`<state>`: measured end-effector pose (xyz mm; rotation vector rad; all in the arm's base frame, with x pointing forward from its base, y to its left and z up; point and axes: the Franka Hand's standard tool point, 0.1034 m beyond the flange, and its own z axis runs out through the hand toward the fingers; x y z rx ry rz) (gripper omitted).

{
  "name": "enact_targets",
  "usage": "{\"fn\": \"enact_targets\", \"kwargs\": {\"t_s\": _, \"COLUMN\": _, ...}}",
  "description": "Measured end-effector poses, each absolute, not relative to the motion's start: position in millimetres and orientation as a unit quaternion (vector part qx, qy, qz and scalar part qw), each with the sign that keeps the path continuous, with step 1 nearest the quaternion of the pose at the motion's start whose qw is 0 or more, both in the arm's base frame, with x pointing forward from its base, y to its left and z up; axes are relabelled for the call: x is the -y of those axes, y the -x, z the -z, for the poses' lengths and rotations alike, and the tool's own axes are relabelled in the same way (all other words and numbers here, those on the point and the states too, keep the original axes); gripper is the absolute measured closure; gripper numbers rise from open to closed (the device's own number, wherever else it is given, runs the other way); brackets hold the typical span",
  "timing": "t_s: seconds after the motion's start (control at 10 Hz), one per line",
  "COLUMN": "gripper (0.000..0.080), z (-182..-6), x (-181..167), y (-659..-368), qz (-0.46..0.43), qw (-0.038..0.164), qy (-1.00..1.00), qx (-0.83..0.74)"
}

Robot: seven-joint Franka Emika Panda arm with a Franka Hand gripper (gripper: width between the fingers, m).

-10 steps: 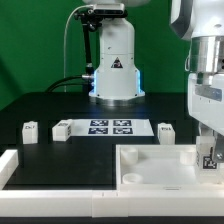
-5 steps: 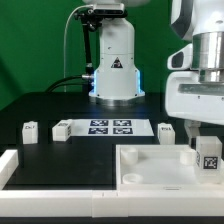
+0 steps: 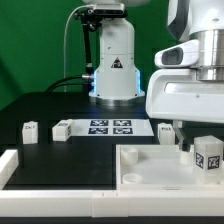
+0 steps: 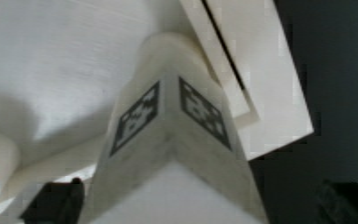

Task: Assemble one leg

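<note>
One leg (image 3: 208,158), a stubby white block with black-and-white tags, stands upright on the large white rimmed panel (image 3: 150,158) near its corner at the exterior view's right. My gripper (image 3: 203,138) hangs just above it, open and holding nothing. In the wrist view the leg (image 4: 172,120) rises between the two dark fingertips (image 4: 51,202), with a gap on each side of it; it is nearer the left fingertip. Three more legs lie on the black table: two (image 3: 30,131) (image 3: 62,129) at the exterior view's left and one (image 3: 165,129) behind the panel.
The marker board (image 3: 110,127) lies at mid table in front of the arm's white base (image 3: 113,65). A white bar (image 3: 12,165) runs along the front left edge. The panel's raised rim (image 4: 247,70) passes close beside the leg.
The gripper has opened off the leg. The leg stays standing on the panel.
</note>
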<state>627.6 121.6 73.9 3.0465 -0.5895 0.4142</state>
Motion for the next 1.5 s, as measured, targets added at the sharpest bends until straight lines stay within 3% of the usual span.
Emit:
{"fn": "enact_targets", "kwargs": {"t_s": 0.6, "gripper": 0.0150, "z": -71.4, "x": -119.4, "y": -624.5, "qz": -0.135, "qw": 0.060, "qy": -0.984, "qx": -0.101}}
{"fn": "enact_targets", "kwargs": {"t_s": 1.0, "gripper": 0.0150, "z": -68.4, "x": -118.4, "y": -618.4, "qz": -0.093, "qw": 0.062, "qy": -0.989, "qx": -0.098}}
{"fn": "enact_targets", "kwargs": {"t_s": 1.3, "gripper": 0.0150, "z": -78.2, "x": -115.2, "y": -608.6, "qz": 0.076, "qw": 0.074, "qy": -0.993, "qx": -0.055}}
{"fn": "enact_targets", "kwargs": {"t_s": 1.5, "gripper": 0.0150, "z": -90.6, "x": -104.9, "y": -621.8, "qz": 0.078, "qw": 0.044, "qy": -0.994, "qx": -0.067}}
